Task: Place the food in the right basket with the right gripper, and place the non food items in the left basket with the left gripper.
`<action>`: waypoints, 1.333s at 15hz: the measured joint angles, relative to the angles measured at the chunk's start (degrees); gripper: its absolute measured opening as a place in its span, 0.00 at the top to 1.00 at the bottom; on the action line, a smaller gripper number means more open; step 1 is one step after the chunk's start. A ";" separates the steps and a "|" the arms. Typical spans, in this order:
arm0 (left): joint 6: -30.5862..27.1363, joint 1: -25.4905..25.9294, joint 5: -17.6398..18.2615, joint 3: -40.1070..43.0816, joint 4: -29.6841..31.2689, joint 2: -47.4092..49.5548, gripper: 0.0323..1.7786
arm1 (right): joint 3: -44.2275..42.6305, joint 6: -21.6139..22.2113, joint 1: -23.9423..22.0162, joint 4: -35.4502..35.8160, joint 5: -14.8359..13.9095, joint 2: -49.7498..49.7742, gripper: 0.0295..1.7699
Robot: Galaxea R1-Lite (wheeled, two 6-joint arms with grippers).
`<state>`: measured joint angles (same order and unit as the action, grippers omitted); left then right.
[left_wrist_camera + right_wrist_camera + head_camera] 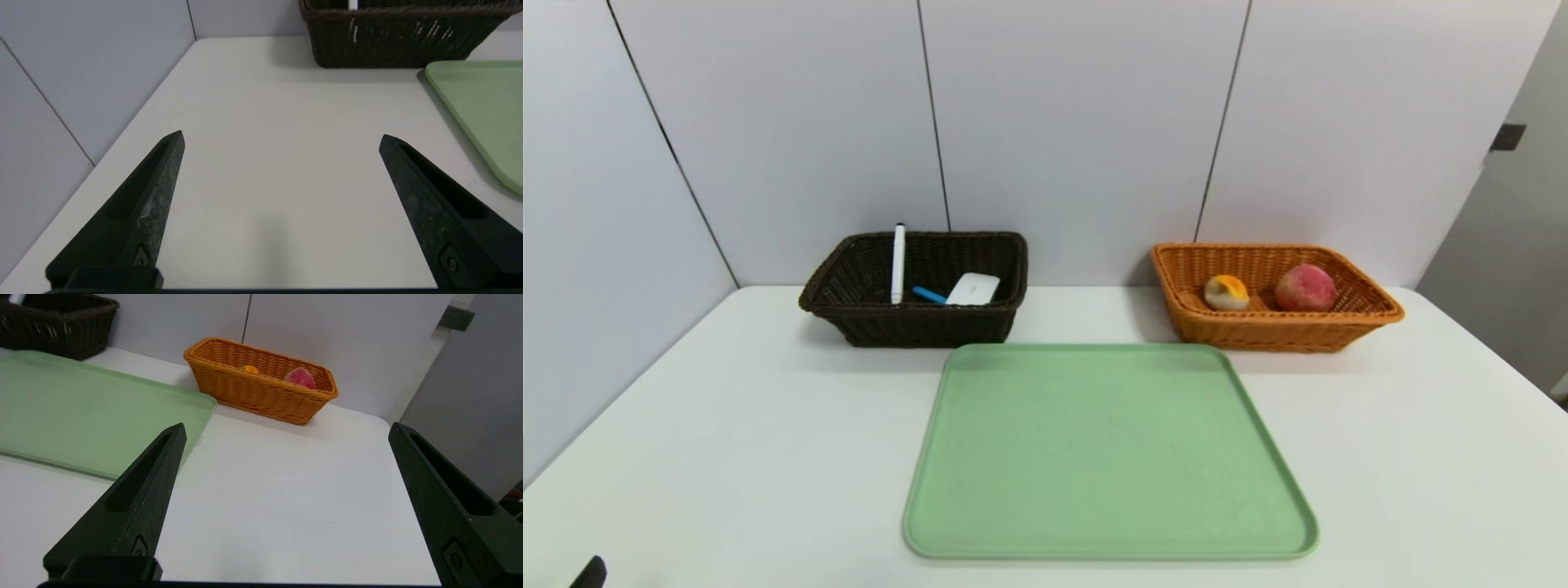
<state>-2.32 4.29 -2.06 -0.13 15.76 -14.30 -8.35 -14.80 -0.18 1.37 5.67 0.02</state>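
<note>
A white bench point(727, 457) set into a corner of pale wall panels carries three items. A green tray point(1107, 453) lies flat at the centre, nearest the front edge. Behind it to the left, close to the wall, stands a dark brown woven basket point(915, 327); behind it to the right stands an orange-tan woven basket point(1274, 331). The two baskets sit well apart, each just beyond a rear corner of the tray.

This looks like a robot test cell in a lab, not a home. A plain white table point(686, 457) is boxed in by bare grey-white wall panels point(1078, 122), and on it, behind a green tray point(1107, 457), two wicker baskets point(915, 327) hold sorted props.
</note>
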 joint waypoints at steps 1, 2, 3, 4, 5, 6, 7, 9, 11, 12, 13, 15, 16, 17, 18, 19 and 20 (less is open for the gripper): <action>-0.05 0.00 -0.09 0.06 -1.99 0.00 0.05 | 2.97 -1.27 0.00 2.84 -0.07 0.02 0.03; -0.02 0.00 -0.05 0.09 -3.75 0.00 0.05 | 5.68 -1.56 0.00 4.91 -0.30 0.05 0.03; 0.01 0.00 -0.06 0.11 -5.32 0.00 0.05 | 6.95 -1.01 0.00 5.49 -0.68 0.05 0.03; 0.04 0.00 0.00 0.11 -6.42 0.00 0.05 | 7.67 -0.66 0.00 4.80 -1.10 0.05 0.03; 0.00 0.00 0.02 0.13 -7.78 0.00 0.05 | 7.97 -0.63 0.00 3.71 -1.84 0.05 0.03; -0.07 0.00 0.05 0.13 -9.90 0.00 0.05 | 8.08 -0.60 0.00 1.69 -2.12 0.05 0.03; 0.06 0.00 0.41 0.13 -12.07 0.00 0.05 | 7.84 -0.60 0.00 -0.07 -2.19 0.05 0.03; 0.12 0.00 1.43 0.13 -15.25 -0.02 0.05 | 7.47 0.30 0.00 -1.07 -2.19 0.05 0.03; 0.63 0.00 1.44 0.13 -15.19 -0.02 0.05 | 7.45 -0.77 0.07 -1.34 -2.23 0.05 0.03; 0.69 0.00 1.46 0.13 -15.19 -0.05 0.05 | 7.34 -1.46 0.11 -2.40 -2.15 0.05 0.03; 0.78 0.00 1.43 0.13 -15.19 -0.05 0.05 | 7.17 -1.54 0.13 -2.77 -2.21 0.05 0.03; 2.32 0.00 1.35 0.13 -15.06 -0.05 0.05 | 6.95 -0.07 0.23 -3.15 -2.21 0.05 0.03; 3.96 0.00 1.18 0.13 -14.97 -0.06 0.05 | 6.99 2.88 0.23 -2.90 -2.43 0.05 0.03; 6.08 0.00 0.77 0.13 -14.92 -0.06 0.05 | 7.23 7.09 0.23 -2.88 -3.08 0.02 0.03; 7.57 0.00 0.09 0.13 -14.82 -0.06 0.05 | 7.39 11.82 0.23 -2.79 -4.57 0.02 0.03; 7.80 0.00 -0.02 0.13 -14.77 -0.06 0.05 | 7.47 15.40 0.23 -2.82 -5.72 0.00 0.03; 7.88 0.00 -0.05 0.13 -14.75 -0.09 0.05 | 7.51 16.69 0.21 -2.84 -5.97 0.00 0.03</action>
<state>5.56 4.29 -2.11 0.00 1.01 -14.38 -0.84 1.89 0.02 -1.48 -0.30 0.02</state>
